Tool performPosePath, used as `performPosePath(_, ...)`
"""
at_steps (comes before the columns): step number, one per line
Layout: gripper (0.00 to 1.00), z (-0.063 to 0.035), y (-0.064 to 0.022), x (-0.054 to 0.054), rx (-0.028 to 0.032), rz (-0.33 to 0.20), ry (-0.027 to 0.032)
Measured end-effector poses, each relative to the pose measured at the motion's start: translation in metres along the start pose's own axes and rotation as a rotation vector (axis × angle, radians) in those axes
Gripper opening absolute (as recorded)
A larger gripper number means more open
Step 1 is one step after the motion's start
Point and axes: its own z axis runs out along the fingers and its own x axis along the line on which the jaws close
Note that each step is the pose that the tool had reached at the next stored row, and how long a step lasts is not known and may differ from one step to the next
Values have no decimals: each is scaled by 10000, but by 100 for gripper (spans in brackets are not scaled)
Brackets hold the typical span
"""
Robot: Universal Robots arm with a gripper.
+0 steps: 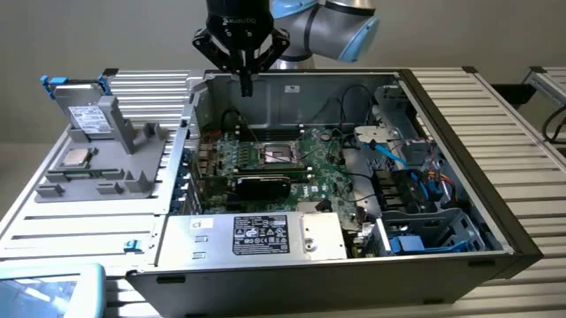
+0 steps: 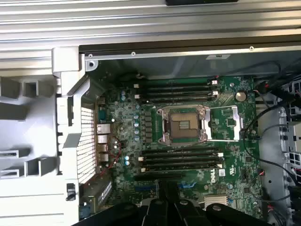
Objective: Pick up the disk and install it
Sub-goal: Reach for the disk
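Gripper [image 1: 246,89] is seen shut, empty, above PC case [image 1: 476,173]; disk [image 1: 85,114], beside that case, is judged rigid, weighty, fragile, best gripped by blue carrier [image 1: 52,82].

Exterior high, oblique, farther; wrist seemingly straight down, close; share motherboard [image 1: 327,174].

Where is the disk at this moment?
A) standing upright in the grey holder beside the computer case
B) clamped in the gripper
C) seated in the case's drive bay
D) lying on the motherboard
A: the disk stands upright in the grey holder beside the computer case; the shut gripper above the case holds nothing.
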Motion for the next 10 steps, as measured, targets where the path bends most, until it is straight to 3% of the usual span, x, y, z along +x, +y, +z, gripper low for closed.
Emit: performPosePath(10,11,0,0,0,-1,0,0)
